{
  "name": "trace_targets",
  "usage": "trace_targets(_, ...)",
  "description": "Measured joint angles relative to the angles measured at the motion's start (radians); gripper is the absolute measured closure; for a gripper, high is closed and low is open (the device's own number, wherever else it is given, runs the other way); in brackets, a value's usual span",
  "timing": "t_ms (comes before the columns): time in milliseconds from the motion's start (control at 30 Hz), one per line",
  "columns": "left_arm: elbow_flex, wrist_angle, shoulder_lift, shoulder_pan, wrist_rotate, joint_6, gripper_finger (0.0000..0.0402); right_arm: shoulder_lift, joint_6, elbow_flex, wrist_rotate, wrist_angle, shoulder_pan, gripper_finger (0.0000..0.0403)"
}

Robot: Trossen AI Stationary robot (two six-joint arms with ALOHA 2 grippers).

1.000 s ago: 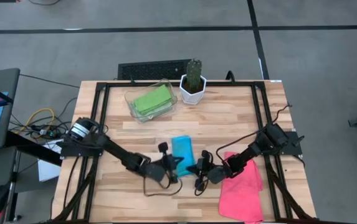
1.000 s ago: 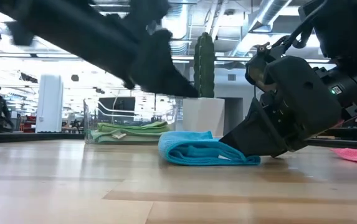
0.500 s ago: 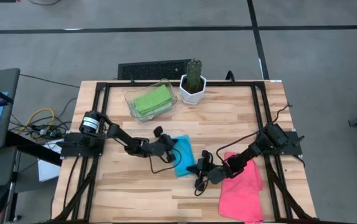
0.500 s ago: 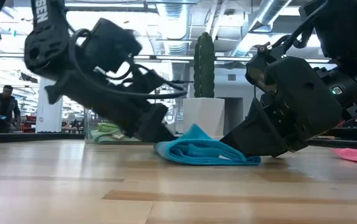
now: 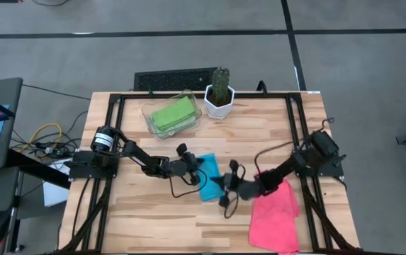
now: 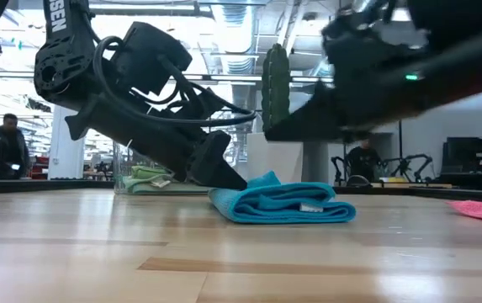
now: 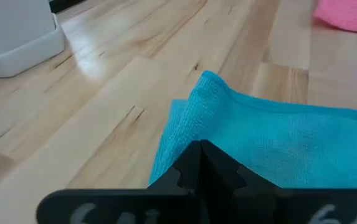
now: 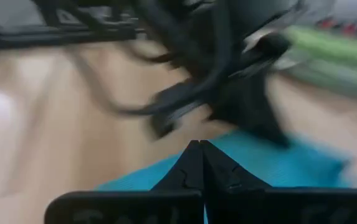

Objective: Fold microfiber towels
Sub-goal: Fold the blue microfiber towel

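Note:
A folded cyan microfiber towel point(image 5: 210, 167) point(image 6: 284, 204) lies on the table's middle. My left gripper point(image 5: 194, 168) point(image 6: 236, 181) is shut, its tips at the towel's left end. My right gripper point(image 5: 222, 185) point(image 6: 270, 135) is shut with nothing in it and hovers above the towel's right half. A pink towel point(image 5: 273, 212) lies spread at the near right. Green towels point(image 5: 172, 113) lie folded in a clear tray point(image 5: 148, 113) at the far left. My left gripper touches the cyan towel's left end point(image 6: 220, 197) with its shut fingertips point(image 7: 200, 149), slanting down from the table's left. The towel lies folded on the table, and its edge beside the fingers stands up in a small peak point(image 6: 266, 177).
A cactus in a white pot point(image 5: 219, 95) stands at the far edge beside the tray. Black cables loop over the table near both grippers point(image 5: 188, 185). People show in the room beyond the table point(image 6: 5, 143).
My left gripper has come down and toward the table's far edge, onto the cyan towel's left end, and pushed that edge up into a peak. My right gripper has lifted off the towel's right end, which has sprung up rounder; the towel stays folded in place.

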State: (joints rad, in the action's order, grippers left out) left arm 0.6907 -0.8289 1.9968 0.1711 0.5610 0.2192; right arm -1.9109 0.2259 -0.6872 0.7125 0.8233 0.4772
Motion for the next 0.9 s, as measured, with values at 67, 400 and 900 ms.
trace_targets(67, 0.0, 0.002, 0.0, 0.0, 0.001, 0.0, 0.0401, 0.019, -0.058, 0.0, -0.009, 0.009, -0.056, 0.0391)
trace_targets(400, 0.0, 0.008, 0.0, 0.0, 0.002, -0.002, 0.0401, -0.153, 0.002, 0.0, -0.197, 0.013, -0.307, 0.0391)
trace_targets(900, -0.018, 0.088, -0.138, 0.06, 0.182, -0.034, 0.0401, -0.186, 0.024, 0.0, -0.24, 0.092, -0.321, 0.0388)
